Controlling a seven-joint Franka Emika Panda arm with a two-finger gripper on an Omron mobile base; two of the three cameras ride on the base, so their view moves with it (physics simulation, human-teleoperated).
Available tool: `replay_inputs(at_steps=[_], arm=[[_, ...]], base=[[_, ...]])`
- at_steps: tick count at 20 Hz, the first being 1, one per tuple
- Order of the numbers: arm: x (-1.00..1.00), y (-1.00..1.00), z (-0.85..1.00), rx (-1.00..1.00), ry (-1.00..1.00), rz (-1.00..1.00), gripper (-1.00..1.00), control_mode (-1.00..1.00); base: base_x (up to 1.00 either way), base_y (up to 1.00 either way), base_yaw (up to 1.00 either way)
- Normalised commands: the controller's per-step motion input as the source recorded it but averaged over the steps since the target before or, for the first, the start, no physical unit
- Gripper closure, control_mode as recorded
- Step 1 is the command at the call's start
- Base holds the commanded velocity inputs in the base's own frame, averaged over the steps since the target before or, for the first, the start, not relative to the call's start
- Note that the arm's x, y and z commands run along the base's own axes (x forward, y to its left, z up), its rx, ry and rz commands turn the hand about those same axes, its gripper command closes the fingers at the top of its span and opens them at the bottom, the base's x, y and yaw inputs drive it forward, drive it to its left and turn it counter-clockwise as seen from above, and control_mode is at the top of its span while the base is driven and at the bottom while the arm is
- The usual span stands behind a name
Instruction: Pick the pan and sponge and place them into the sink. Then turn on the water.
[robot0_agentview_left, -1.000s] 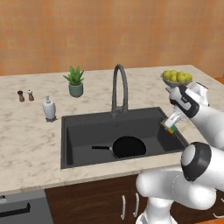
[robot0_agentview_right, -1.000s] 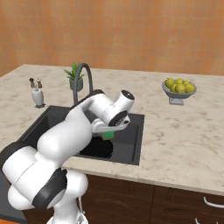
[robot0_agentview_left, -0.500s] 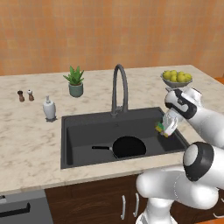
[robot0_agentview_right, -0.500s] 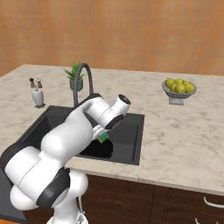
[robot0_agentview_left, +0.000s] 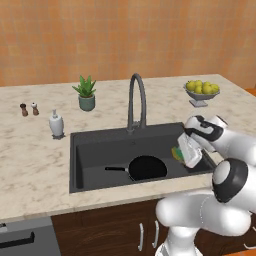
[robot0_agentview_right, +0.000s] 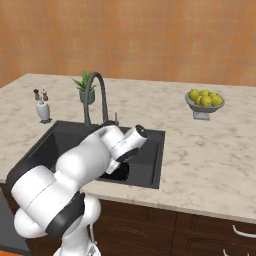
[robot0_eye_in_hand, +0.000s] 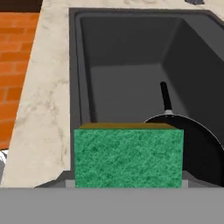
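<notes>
Here, gripper (robot0_agentview_left: 181, 151) pinching the sponge (robot0_eye_in_hand: 128, 158) between its fingers, over the sink (robot0_agentview_left: 95, 145), pan (robot0_agentview_left: 147, 167) lying below

My pincer (robot0_agentview_left: 176, 152) carrying the sponge (robot0_eye_in_hand: 128, 157) over the sink (robot0_agentview_left: 90, 142), pan (robot0_agentview_left: 147, 167) blocking the basin floor at nine o'clock, bare floor beyond its handle, faucet (robot0_agentview_left: 136, 102) standing at eleven o'clock

Green-topped, yellow-layered rectangular sponge (robot0_eye_in_hand: 128, 157); all-black round frying pan (robot0_agentview_left: 146, 167); dark grey rectangular sink (robot0_agentview_left: 95, 150); beige, veined marble bench (robot0_agentview_left: 30, 160).
</notes>
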Motion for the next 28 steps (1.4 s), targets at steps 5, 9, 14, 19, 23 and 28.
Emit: replay_inputs(at_steps=[5,9,14,19,23,28], arm=[[0.63,0.04,-0.29,0.04,-0.01,0.15,1.00,-1.00],[0.47,0.00,-0.24,0.04,0.04,0.10,1.00,-1.00],[0.34,0.03,-0.37,0.01,0.07,0.09,1.00,-1.00],[0.18,0.11,-0.39,0.00,0.01,0.07,1.00,-1.00],[0.03,0.05,-0.46,0.00,0.00,0.05,1.00,-1.00],[0.00,0.08,-0.48,0.00,0.00,0.04,1.00,-1.00]], base=[[0.00,0.00,0.00],[0.00,0.00,0.00],[0.00,0.00,0.00],[0.00,0.00,0.00],[0.00,0.00,0.00],[0.00,0.00,0.00]])
